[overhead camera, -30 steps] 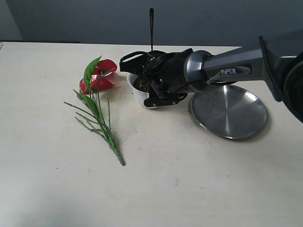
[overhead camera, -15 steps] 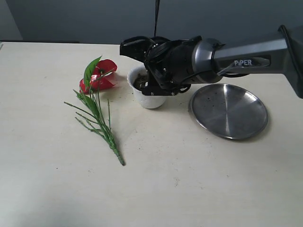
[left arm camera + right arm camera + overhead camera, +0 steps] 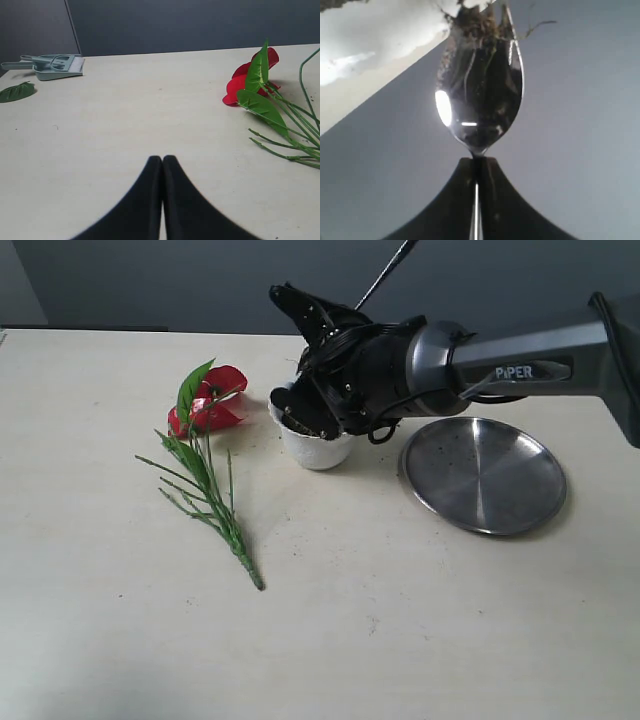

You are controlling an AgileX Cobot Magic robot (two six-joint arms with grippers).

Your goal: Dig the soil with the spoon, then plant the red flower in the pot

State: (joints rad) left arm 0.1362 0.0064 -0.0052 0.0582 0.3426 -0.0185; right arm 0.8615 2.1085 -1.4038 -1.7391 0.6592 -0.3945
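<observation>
1. Across the whole ext. frame I see the pale table; everything sits on it.
2. Right arm enters from the right edge, upper half, and reaches to upper ctr, wrist over the pot.
3. Steel plate: right of ctr, flat, near the pot, bare.
4. Red flower: lies flat, left of ctr. Petal end is near the pot but apart; stems trail toward lower ctr.
5. Green dustpan w/ brush: shows only on my left wrist cam, well apart from the flower.
6. Pot: upright, upper ctr, top partly hidden by the gripper.
7. Right gripper: fingers pinching the spoon's neck just under the head.
8. Left gripper: fingers pressed together, nothing between; not in ext. frame.
9. Spoon: handle slants up-right to the top edge, head down at the pot's rim.
10. Loose green leaf: near the dustpan.
11. Soil: dark in the pot; crumbs & fibres cling to the spoon tip.
</observation>
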